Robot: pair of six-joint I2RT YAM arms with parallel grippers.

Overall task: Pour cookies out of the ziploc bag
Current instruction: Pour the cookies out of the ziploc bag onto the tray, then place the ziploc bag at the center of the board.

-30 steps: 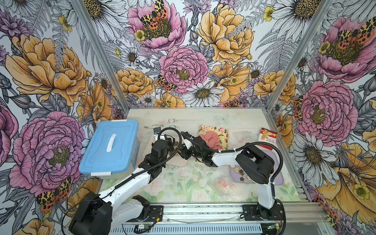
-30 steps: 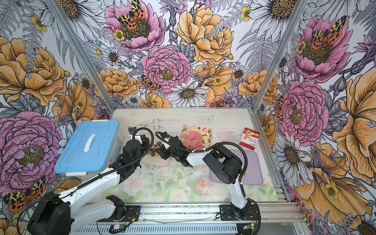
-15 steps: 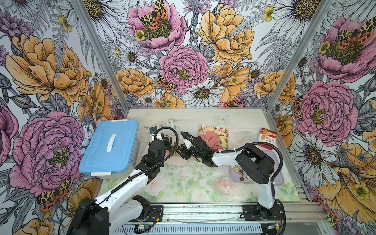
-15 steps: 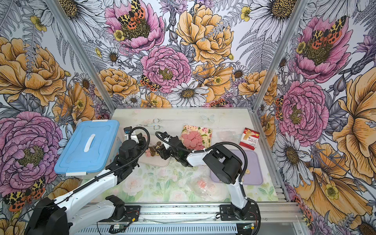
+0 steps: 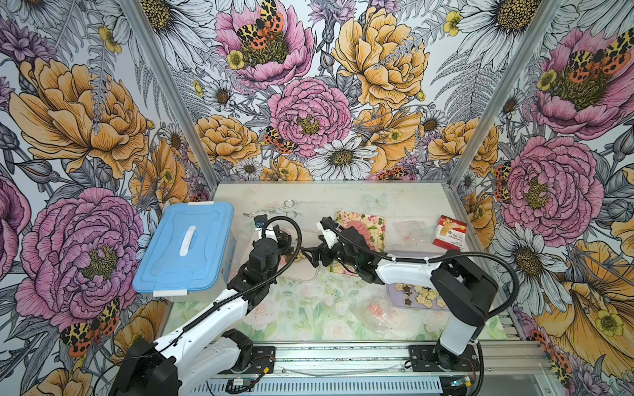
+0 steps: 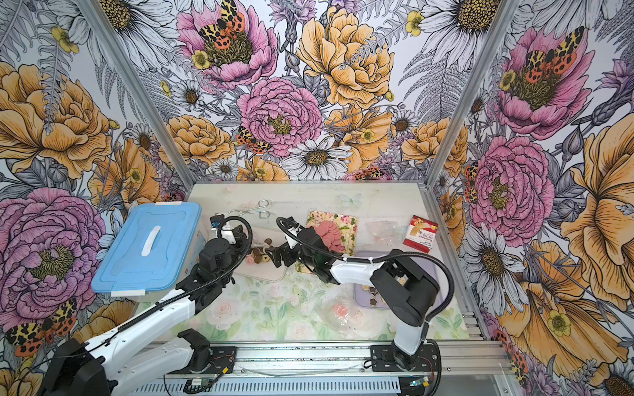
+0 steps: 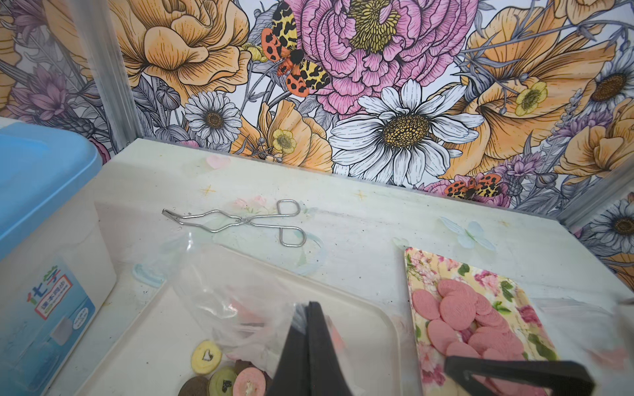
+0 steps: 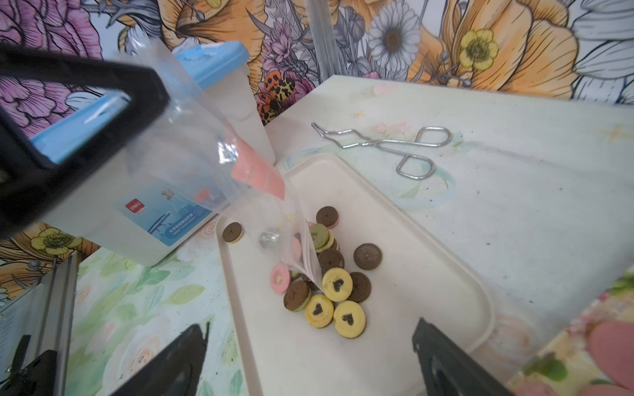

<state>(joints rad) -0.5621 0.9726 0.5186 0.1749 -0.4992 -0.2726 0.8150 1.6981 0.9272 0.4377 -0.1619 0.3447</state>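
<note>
The ziploc bag (image 8: 192, 137) is held pinched by the left gripper (image 7: 308, 305). The right gripper (image 8: 310, 325) is held wide, empty. Cookies (image 8: 329, 284) could be knocked off the tray (image 8: 429, 274) by the dangling bag.

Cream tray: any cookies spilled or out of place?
One brown cookie lies at the rim of the tray beside the storage box, apart from the pile; whether it sits on the rim or just inside is unclear. The bag, pinched in the left gripper, hangs over the pile.

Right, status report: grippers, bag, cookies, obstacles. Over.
Left gripper shut on ziploc bag, right gripper open. Cookies piled on tray beneath bag mouth. Tongs lie apart.
</note>
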